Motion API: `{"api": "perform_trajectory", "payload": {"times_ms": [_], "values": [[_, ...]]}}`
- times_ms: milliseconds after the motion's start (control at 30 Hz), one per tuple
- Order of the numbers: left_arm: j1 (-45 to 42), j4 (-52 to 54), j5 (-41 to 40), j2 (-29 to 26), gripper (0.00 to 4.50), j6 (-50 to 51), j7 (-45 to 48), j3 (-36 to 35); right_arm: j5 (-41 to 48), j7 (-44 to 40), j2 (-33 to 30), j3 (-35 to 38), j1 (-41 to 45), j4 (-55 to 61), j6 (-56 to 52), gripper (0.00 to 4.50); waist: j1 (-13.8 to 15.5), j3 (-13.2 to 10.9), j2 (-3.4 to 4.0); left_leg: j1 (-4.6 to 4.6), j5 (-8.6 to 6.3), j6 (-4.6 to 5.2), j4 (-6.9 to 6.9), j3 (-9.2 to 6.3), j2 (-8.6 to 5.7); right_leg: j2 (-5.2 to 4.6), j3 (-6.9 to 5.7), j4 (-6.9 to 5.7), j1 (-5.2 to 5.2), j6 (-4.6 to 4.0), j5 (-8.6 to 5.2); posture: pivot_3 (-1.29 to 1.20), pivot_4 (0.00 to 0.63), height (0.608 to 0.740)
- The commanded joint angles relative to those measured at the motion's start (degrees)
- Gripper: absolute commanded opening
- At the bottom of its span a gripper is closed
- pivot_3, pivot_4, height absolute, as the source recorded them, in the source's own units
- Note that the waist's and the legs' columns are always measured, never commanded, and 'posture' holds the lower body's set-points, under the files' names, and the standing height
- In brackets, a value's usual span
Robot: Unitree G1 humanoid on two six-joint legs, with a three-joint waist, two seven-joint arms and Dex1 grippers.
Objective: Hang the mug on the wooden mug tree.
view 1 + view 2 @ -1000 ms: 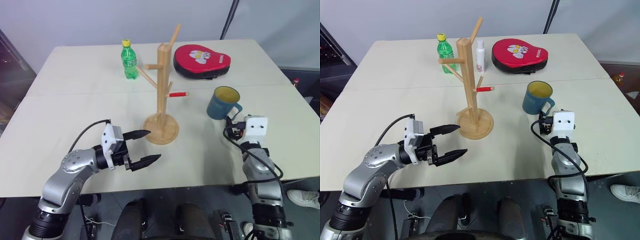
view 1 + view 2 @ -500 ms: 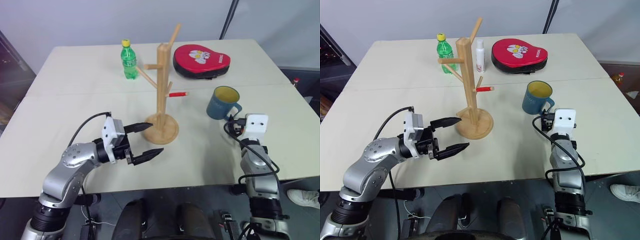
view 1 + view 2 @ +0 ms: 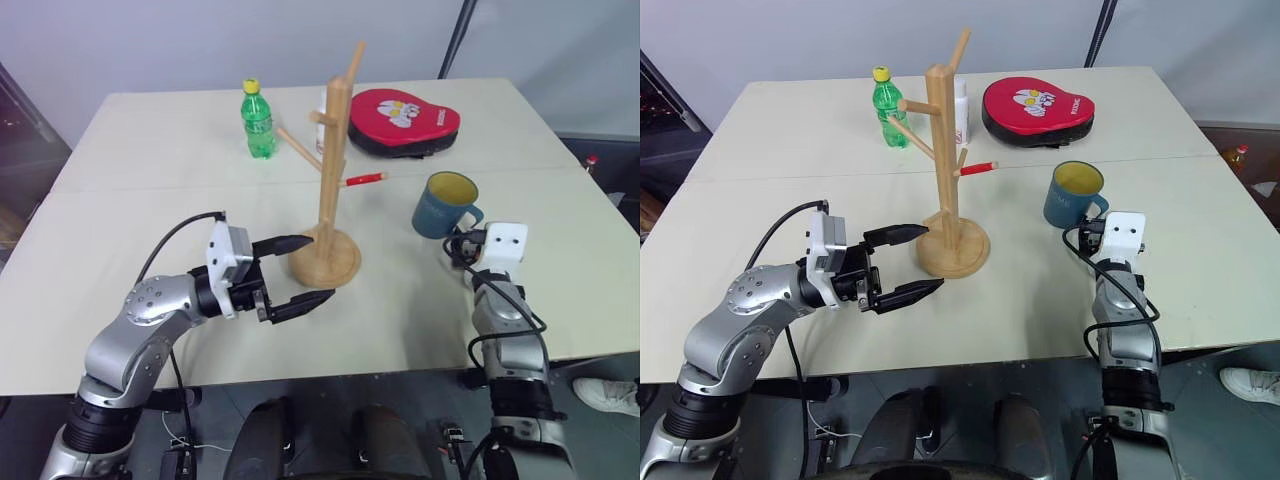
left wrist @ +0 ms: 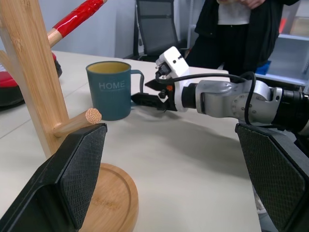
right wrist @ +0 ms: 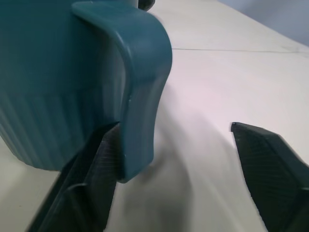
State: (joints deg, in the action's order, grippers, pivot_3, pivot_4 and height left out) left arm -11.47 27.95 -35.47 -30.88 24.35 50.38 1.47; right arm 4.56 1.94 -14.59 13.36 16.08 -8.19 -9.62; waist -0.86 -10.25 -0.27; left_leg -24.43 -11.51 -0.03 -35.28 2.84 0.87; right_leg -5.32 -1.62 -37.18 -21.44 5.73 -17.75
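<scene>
Right wrist view: right gripper (image 5: 174,159) now closing around mug (image 3: 444,205) handle, not yet clenched; left gripper (image 3: 300,272) open beside tree (image 3: 330,180).

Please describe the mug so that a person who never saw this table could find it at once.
On the big beige table, look to the right of the tall wooden mug tree in the middle. There stands the mug, upright, in front of the red padded case. It is teal-blue outside and yellow inside, with one loop handle and the word HOME on its side.
</scene>
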Motion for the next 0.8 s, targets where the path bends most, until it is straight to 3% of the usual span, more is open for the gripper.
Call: {"api": "perform_trajectory", "payload": {"times_ms": [33,133,167,433,600,800], "values": [[-0.1,2.8,-0.8,-0.3,4.5,-0.5,-0.3,-0.5,1.1,-0.7,0.1,0.8,1.3,0.5,1.4,1.8,0.0,0.0,0.0,0.0,0.0,0.0,0.0,0.0,0.0,0.0,0.0,0.0,0.0,0.0,0.0,0.0,0.15,0.74],[0.3,3.1,-1.0,-0.5,4.5,-0.3,-0.3,-0.7,1.3,-0.9,0.2,0.7,1.2,0.7,1.5,0.17,0.1,0.0,0.0,0.0,0.0,0.0,0.0,0.0,0.0,0.0,0.0,0.0,0.0,0.0,0.0,0.0,0.15,0.74],[0.5,3.1,-1.0,-0.6,4.5,-0.3,-0.3,-0.8,1.3,-1.0,0.2,0.7,1.2,0.8,1.5,0.03,0.0,0.0,-0.01,0.0,0.0,0.0,0.0,0.0,0.0,-0.01,0.0,0.0,0.0,0.0,0.0,0.0,0.15,0.74],[2.3,2.9,-1.3,-2.1,4.5,-0.4,-0.1,-2.3,0.2,-2.4,-0.8,-0.2,-0.8,5.2,2.1,0.03,0.0,0.0,-0.01,0.0,0.0,0.0,0.0,-0.01,0.0,-0.01,0.0,0.0,0.0,0.0,0.0,0.0,0.15,0.74],[3.8,2.6,-2.3,-2.6,4.5,-0.2,-0.4,-4.1,-1.1,-8.2,-5.1,-2.7,-4.6,11.4,3.6,0.03,0.1,0.0,0.0,-0.01,0.0,0.0,0.01,0.0,0.0,-0.04,0.01,0.02,-0.01,0.0,0.0,0.0,0.15,0.74],[6.1,1.1,-6.8,-4.1,4.5,1.2,-0.1,-9.9,5.5,-31.5,-19.3,-4.8,-9.3,23.4,8.7,0.03,0.0,0.0,0.0,0.0,0.0,0.0,0.01,-0.01,0.01,-0.09,0.01,0.03,-0.01,0.01,-0.01,0.0,0.15,0.74]]}}
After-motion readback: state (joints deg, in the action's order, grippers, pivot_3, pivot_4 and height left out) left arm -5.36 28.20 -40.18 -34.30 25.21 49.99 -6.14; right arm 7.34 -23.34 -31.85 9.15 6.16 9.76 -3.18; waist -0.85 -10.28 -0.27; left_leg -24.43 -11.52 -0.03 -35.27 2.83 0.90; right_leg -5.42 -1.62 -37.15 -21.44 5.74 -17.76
